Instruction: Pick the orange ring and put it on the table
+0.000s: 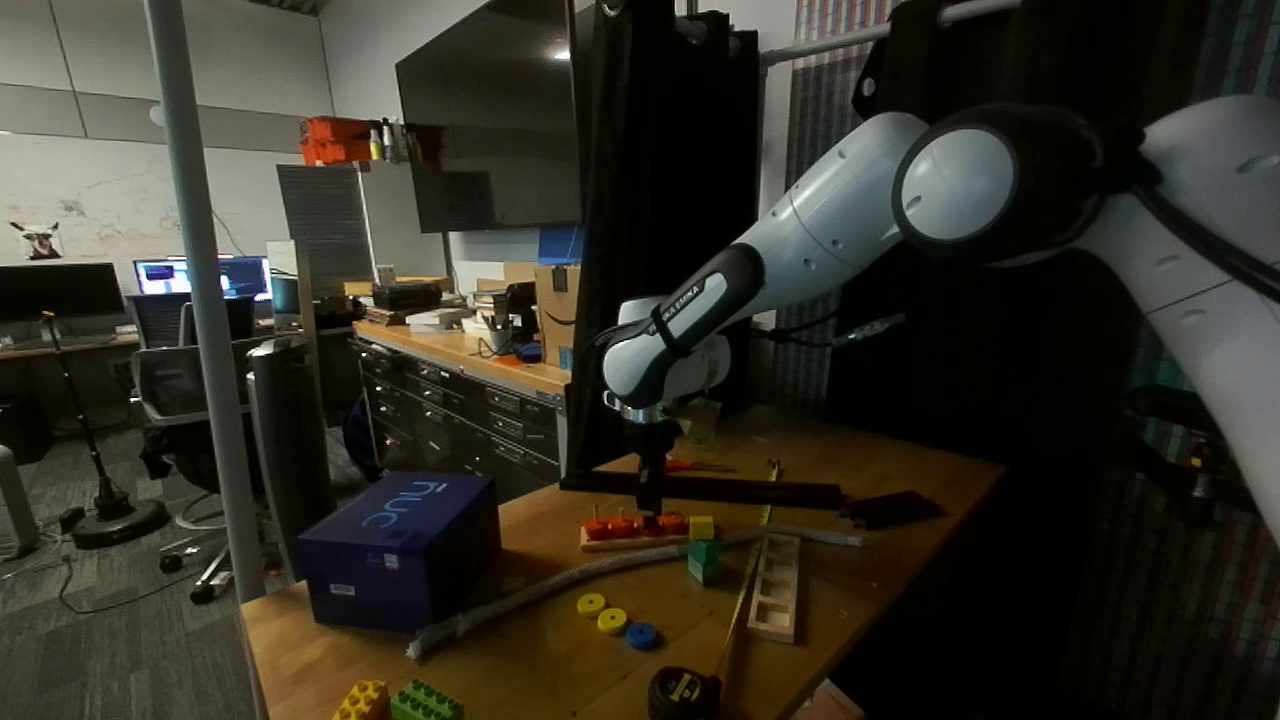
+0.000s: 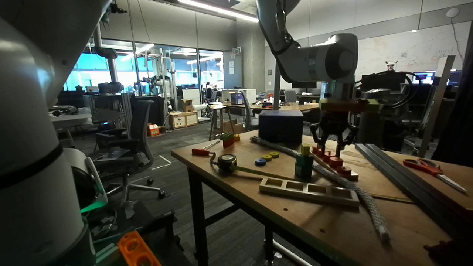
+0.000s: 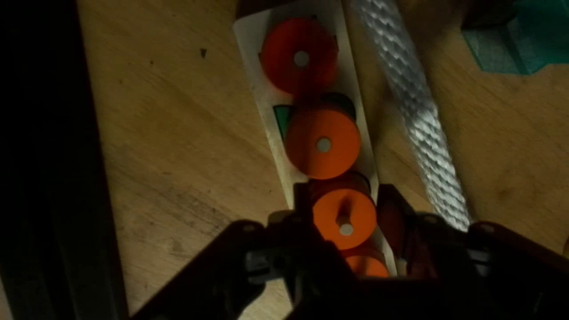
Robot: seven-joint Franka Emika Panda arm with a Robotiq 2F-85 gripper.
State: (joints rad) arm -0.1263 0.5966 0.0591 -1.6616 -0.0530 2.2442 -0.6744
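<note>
In an exterior view, a four-compartment wooden tray (image 2: 310, 196) is seen near the near edge of the table (image 2: 406, 225), then a braided rope (image 2: 370, 208), then a wooden peg board (image 3: 250, 42) by which a row of rings (image 3: 311, 155) is borne. One orange ring (image 3: 331, 218), threaded on its peg (image 3: 346, 229), is flanked by the parted jaws of the gripper (image 3: 345, 200); whether it is clamped cannot be told. Near the far edge a closed dark-blue box (image 2: 281, 127) is set, its contents hidden.

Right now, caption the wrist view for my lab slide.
Gripper straddling an orange ring on a pegged board, pale braided rope alongside.
</note>
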